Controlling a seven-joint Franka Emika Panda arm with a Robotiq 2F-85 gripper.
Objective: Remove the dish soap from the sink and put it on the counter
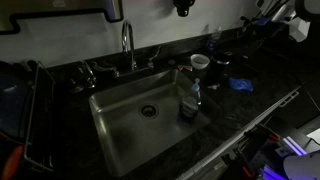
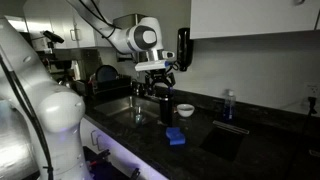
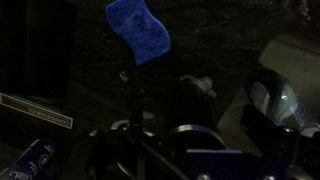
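Observation:
The dish soap (image 1: 190,100) is a slim clear bottle with a bluish lower part. It stands upright at the right end of the sink (image 1: 125,125), against the basin wall. It also shows in an exterior view (image 2: 166,108). My gripper (image 2: 156,82) hangs in the air above and to one side of it, apart from it, and its fingers look spread and empty. The dark speckled counter (image 1: 235,105) runs to the right of the basin. The wrist view is very dark; a pale scrap (image 3: 197,86) shows near its middle.
A white cup (image 1: 200,62) stands on the counter behind the soap, also in the wrist view (image 3: 275,95). A flat blue item (image 2: 176,137) lies near the counter's front edge. The chrome faucet (image 1: 128,45) rises behind the sink. Another bottle (image 2: 229,103) stands farther along.

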